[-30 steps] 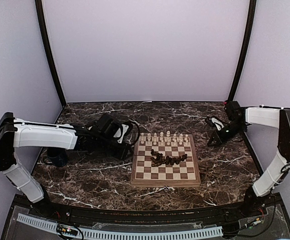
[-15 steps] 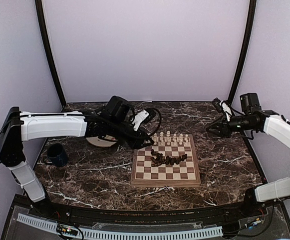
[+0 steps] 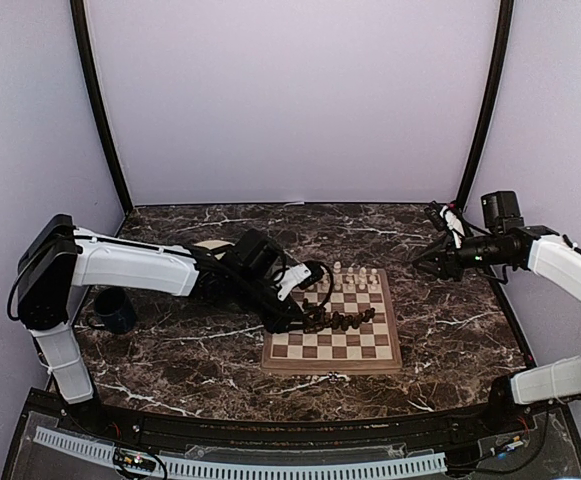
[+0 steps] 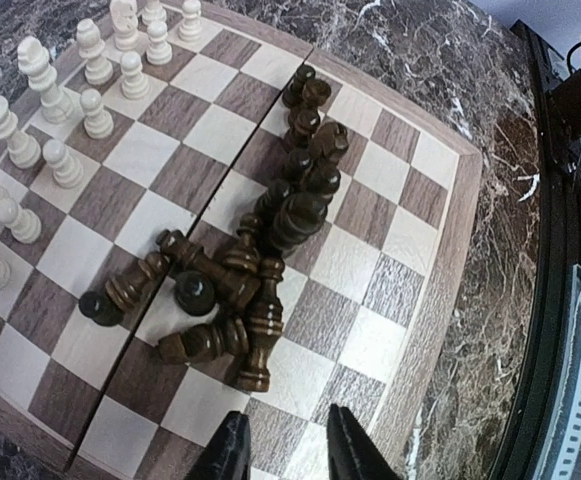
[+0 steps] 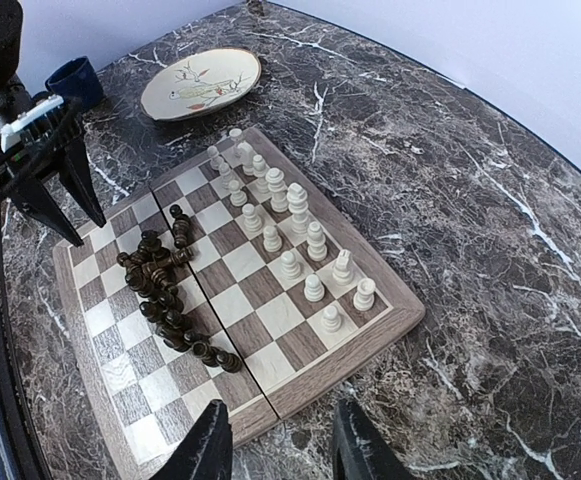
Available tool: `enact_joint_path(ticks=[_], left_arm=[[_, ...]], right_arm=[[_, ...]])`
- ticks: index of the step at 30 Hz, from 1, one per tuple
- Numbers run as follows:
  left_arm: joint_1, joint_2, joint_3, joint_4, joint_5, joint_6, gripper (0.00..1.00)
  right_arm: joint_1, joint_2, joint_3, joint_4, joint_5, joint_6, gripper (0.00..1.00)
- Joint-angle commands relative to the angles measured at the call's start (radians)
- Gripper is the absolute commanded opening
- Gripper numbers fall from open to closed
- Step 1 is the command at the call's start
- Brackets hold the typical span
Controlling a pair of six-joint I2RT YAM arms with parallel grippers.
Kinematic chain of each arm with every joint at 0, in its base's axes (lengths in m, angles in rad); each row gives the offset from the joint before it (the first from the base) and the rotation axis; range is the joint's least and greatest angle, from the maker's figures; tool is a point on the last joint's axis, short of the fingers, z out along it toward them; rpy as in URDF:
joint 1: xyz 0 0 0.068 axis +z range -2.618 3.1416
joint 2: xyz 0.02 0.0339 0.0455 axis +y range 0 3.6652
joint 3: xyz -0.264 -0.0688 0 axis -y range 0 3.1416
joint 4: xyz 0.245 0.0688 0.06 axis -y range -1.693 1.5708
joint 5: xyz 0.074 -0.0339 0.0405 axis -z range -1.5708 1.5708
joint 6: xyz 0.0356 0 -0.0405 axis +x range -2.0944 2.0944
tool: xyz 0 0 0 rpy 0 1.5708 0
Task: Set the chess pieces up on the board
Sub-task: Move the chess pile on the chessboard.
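The board [image 3: 342,351] lies mid-table. Pale chess pieces [image 3: 356,276] stand in rows along its far edge. Dark chess pieces [image 3: 338,320] lie tumbled in a heap across the middle. From the left wrist view the dark heap [image 4: 251,270] is just ahead of my left gripper [image 4: 285,442], which hovers open and empty over the bare squares of the board [image 4: 371,341]. My right gripper [image 5: 281,446] is open and empty, high above the marble off the board's corner [image 5: 301,382], with the pale pieces [image 5: 291,231] and dark pieces [image 5: 166,291] beyond it.
A round cream plate [image 5: 201,83] and a dark blue mug [image 5: 74,80] sit on the table beyond the board's far-left side. The mug [image 3: 115,310] is by the left arm's elbow. Purple walls enclose the marble table.
My left gripper swung from beside the board to its back-left corner, then moved over the dark heap. My right arm lifted off the table and its gripper opened.
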Motion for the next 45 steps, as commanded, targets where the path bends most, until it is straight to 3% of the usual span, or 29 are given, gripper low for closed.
enact_joint_path(ticks=[1, 11, 33, 45], left_arm=[[-0.002, -0.018, -0.034, 0.030, 0.015, 0.047, 0.28], [-0.002, 0.034, -0.032, 0.056, 0.026, 0.078, 0.32], [-0.005, 0.118, -0.029, 0.105, 0.046, 0.087, 0.31], [-0.017, 0.131, -0.033, 0.085, 0.035, 0.108, 0.20]], right_arm=[[0.002, -0.001, -0.008, 0.028, 0.001, -0.018, 0.36], [0.002, 0.001, -0.016, 0.030, 0.028, -0.020, 0.37], [0.002, 0.038, -0.011, 0.021, 0.027, -0.027, 0.40], [0.002, 0.046, -0.011, 0.020, 0.028, -0.027, 0.42]])
